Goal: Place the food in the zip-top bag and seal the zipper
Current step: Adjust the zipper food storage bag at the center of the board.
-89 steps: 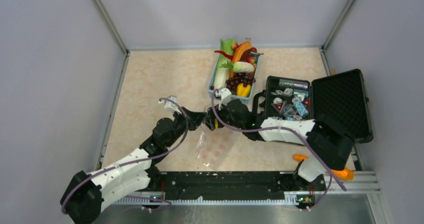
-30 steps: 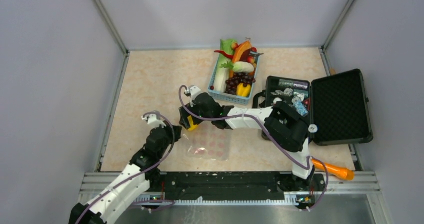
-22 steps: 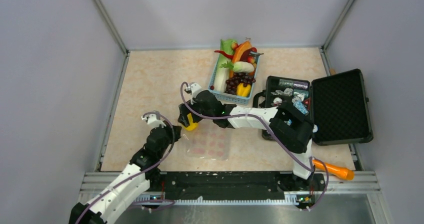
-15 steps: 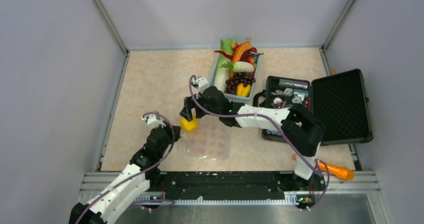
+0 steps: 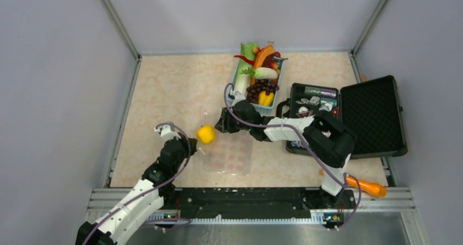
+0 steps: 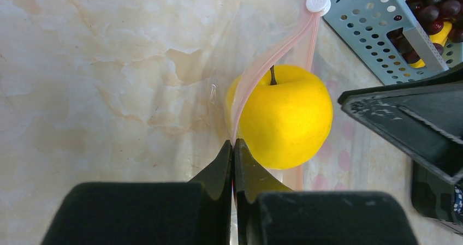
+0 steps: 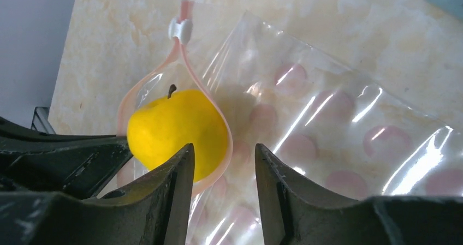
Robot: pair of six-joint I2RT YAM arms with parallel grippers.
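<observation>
A yellow fruit (image 5: 206,134) sits in the mouth of the clear pink-dotted zip-top bag (image 5: 232,157), which lies flat on the table. The pinkish zipper (image 7: 218,108) loops round the fruit (image 7: 174,130), and its white slider (image 6: 318,1) is at the far end. My left gripper (image 6: 233,144) is shut on the zipper strip (image 6: 273,54) just in front of the fruit (image 6: 286,117). My right gripper (image 7: 224,152) hangs open over the bag (image 7: 327,147), to the right of the fruit, with nothing between its fingers. More food fills the blue basket (image 5: 235,89).
An open black hard case (image 5: 377,119) with shiny packets lies to the right of the bag. The blue basket's corner (image 6: 371,32) is close behind the bag's mouth. An orange object (image 5: 366,189) lies by the right arm's base.
My right gripper set the yellow fruit into the bag's mouth, let it go and drew back to the right toward the basket, its jaws narrowing. The left gripper stayed shut on the zipper.
</observation>
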